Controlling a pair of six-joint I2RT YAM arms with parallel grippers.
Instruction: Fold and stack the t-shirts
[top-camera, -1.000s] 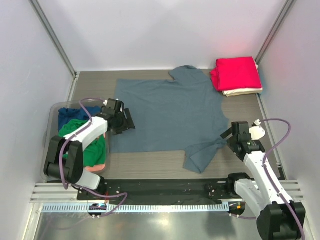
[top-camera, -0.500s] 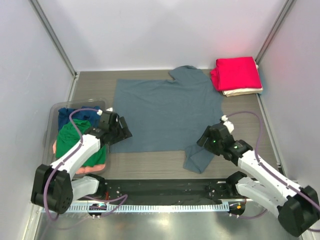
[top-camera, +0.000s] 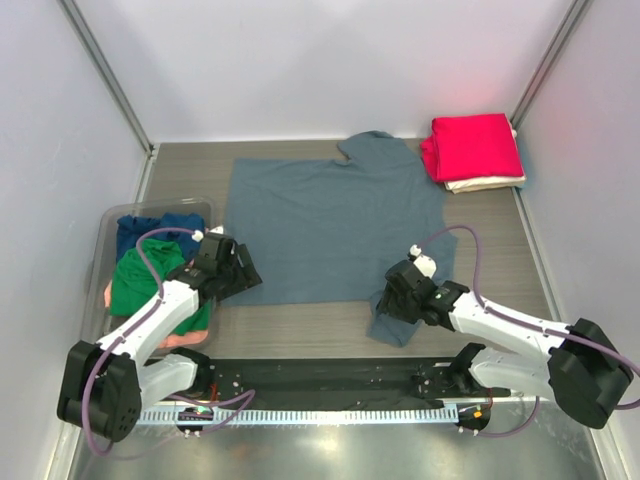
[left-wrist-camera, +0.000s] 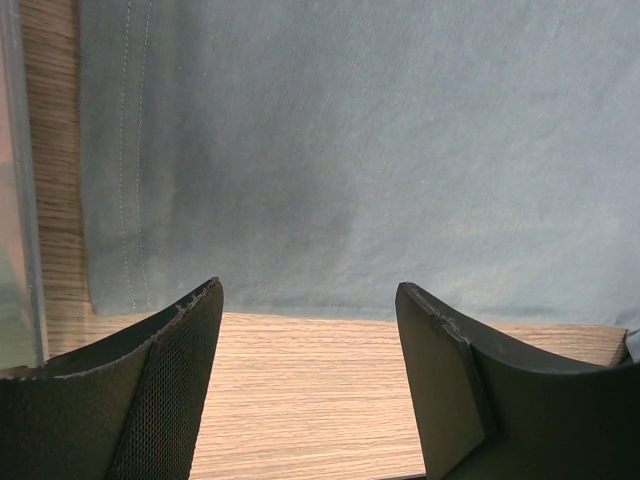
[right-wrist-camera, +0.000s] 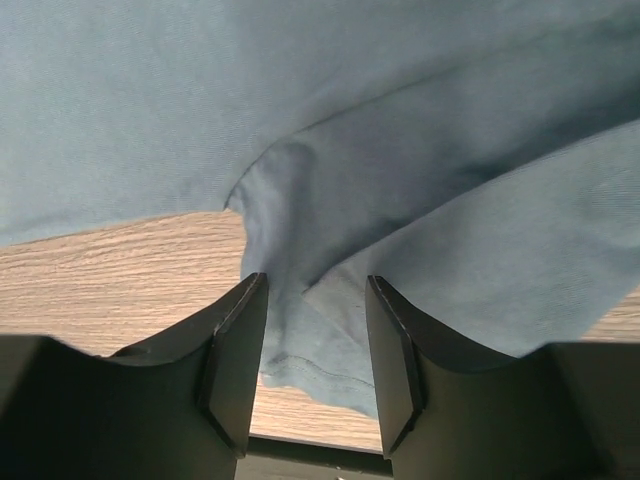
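Right wrist shows soft slate t-shirt (right-wrist-camera: 400, 120) rumpled over woodgrain table (right-wrist-camera: 100, 280).

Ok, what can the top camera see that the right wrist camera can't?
Only the top camera shows the red shirt folded on a cream shirt, and the bin with a green shirt inside. Only the right wrist camera shows that the right gripper is open, a wrinkled sleeve showing between its fingers. Both show the grey-blue shirt and the wooden table.
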